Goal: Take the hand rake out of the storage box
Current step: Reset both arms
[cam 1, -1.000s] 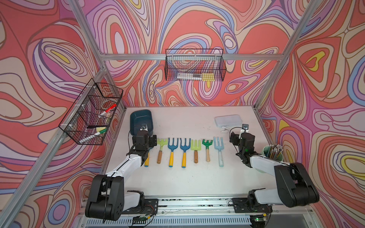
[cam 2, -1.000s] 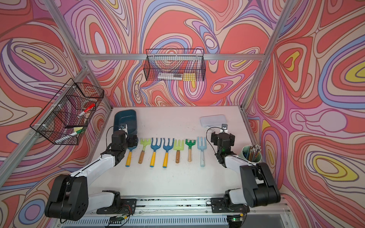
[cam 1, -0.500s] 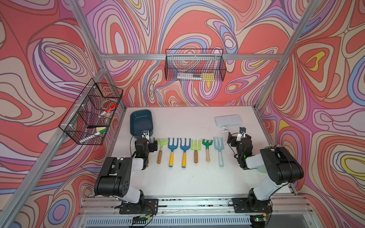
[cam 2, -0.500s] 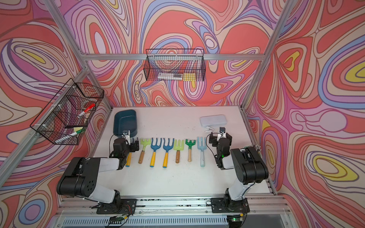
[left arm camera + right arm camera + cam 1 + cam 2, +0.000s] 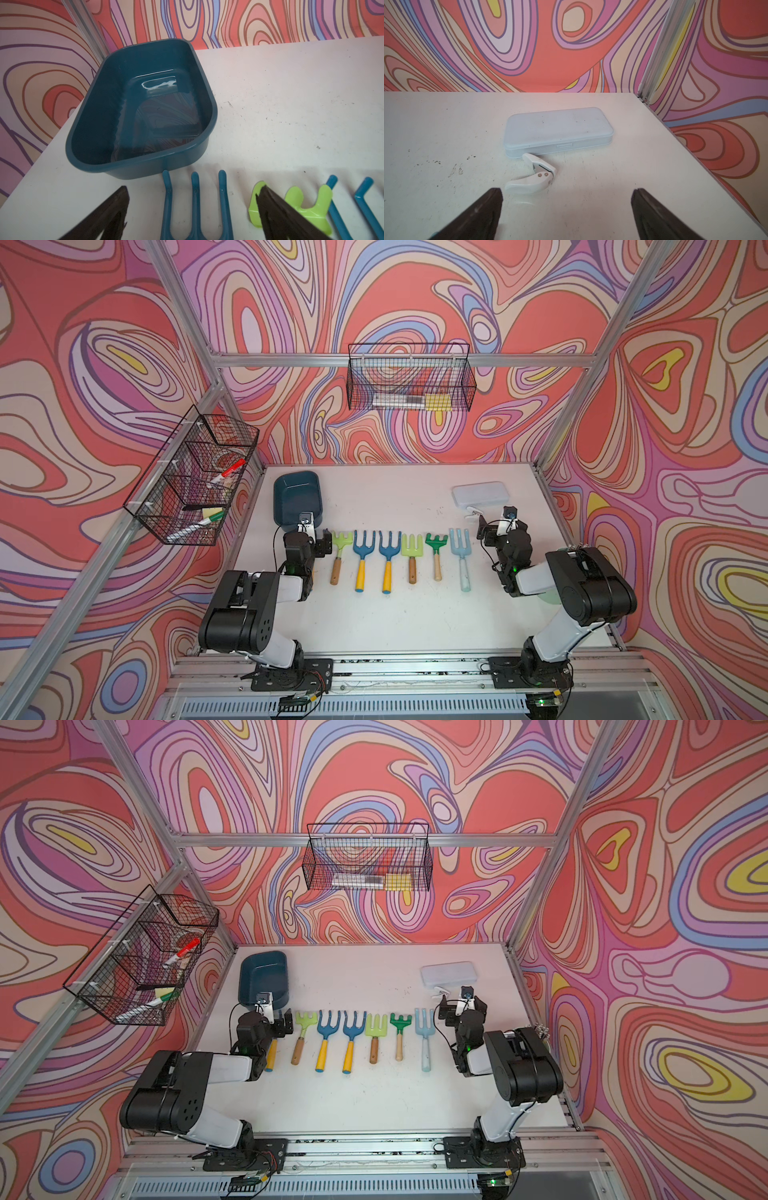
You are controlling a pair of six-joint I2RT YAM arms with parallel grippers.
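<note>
Left wrist view first: the left gripper has its jaws spread wide with nothing in them. The blue hand rake lies flat on the worktop, tines right between and under those jaws. Just ahead of the jaws sits the storage box, completely empty.

Compared with a second ago, both arms have kept their grippers in about the same place, elbows up. So I'd say the rake hasn't been picked up or dropped off yet.

Off to the jaws' side, the rest of the row starts with the lime rake. The right gripper is released too, gripping nothing, with the flat white case ahead of its jaws.
</note>
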